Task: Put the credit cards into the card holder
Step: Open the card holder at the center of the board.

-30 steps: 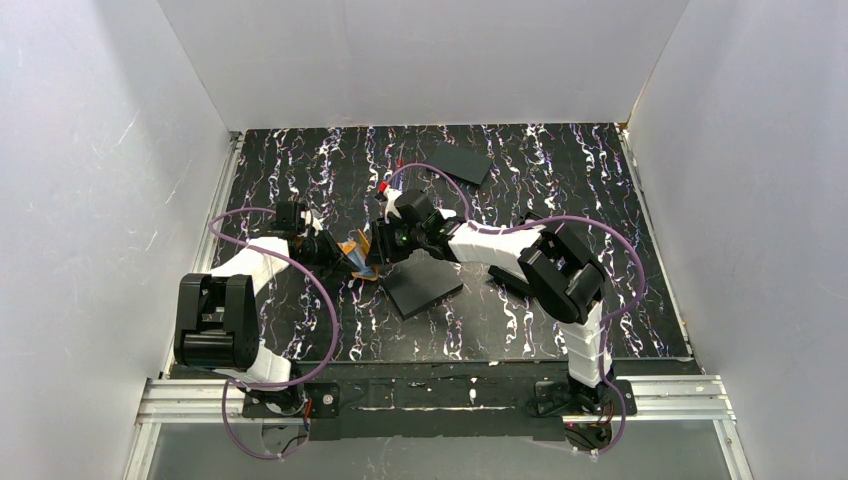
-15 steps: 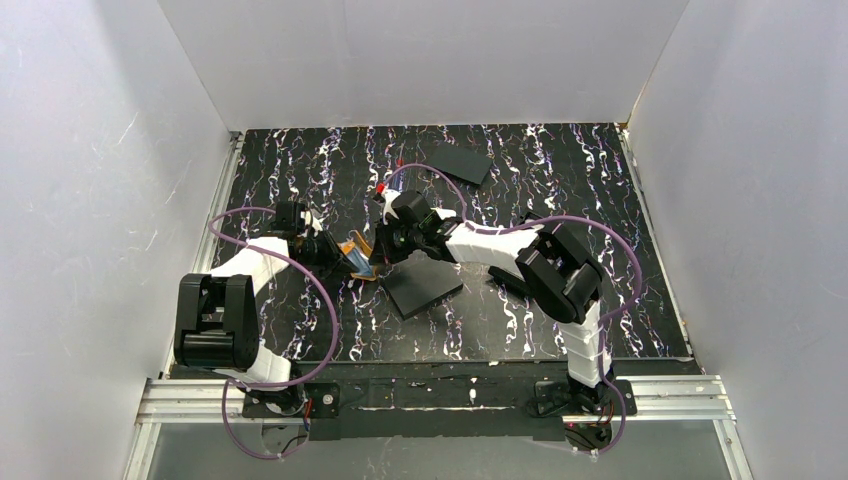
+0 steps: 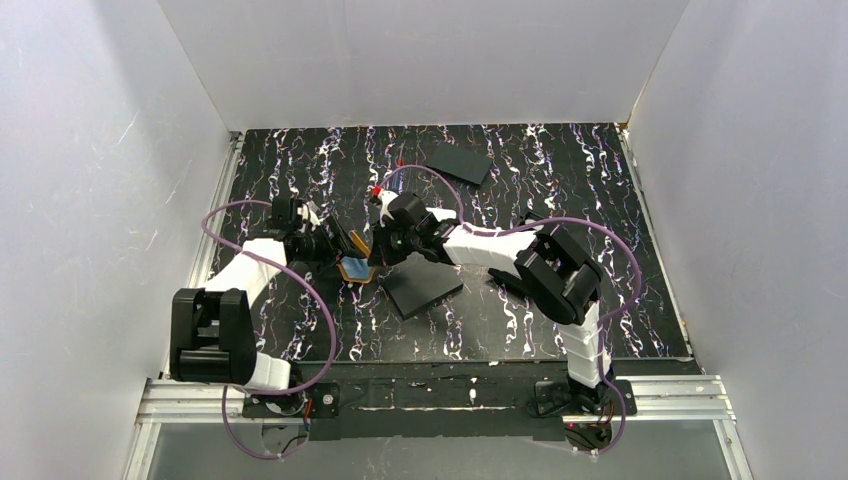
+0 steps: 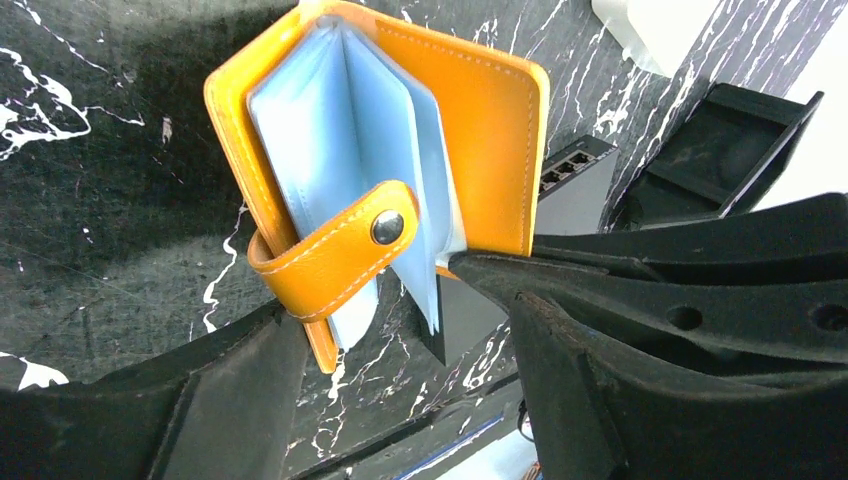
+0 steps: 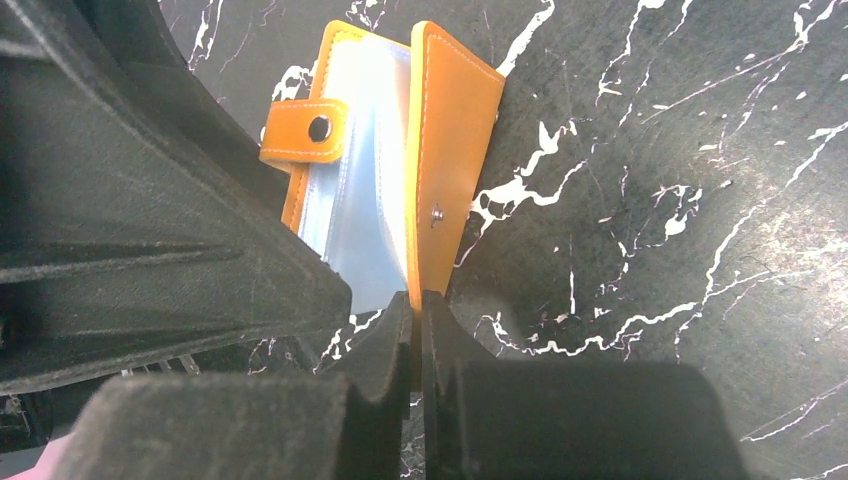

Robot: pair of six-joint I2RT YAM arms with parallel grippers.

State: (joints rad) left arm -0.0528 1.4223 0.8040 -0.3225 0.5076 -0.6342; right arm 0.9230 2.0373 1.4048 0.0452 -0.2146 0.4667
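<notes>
While the right pincer (image 5: 415,312) is clamped shut on the edge of the holder's (image 5: 452,130) orange cover, the left pincer (image 4: 370,295) stands wide, one finger on each side of the holder and neither pressing it. The holder hangs half open between the two, left of the tabletop's (image 3: 480,335) middle. Whether its lower edge rests on the tabletop I cannot tell. The clasp (image 4: 335,255) curls across the pale blue sleeves (image 4: 330,120).

The step in hand looks like spreading the holder so that a sleeve gapes for a card. To do it well, the right pincer should keep its thin bite on the one cover and not twist, since so small a hold could slip. The left would best take the other cover, or the clasp, low and near the edge, and draw it away gently. Pulling the sleeves themselves risks creasing them. Neither pincer holds a card, and I cannot tell which things here are the cards.

A black slab (image 3: 422,286) lies just beside the holder on the right, under the right arm's reach, so room to swing that way is tight. A second slab (image 3: 461,162) lies well apart at the far side. Bare tabletop opens toward the near edge and the left, though the purple cable (image 3: 320,300) loops there. White walls (image 3: 100,200) close three sides.
</notes>
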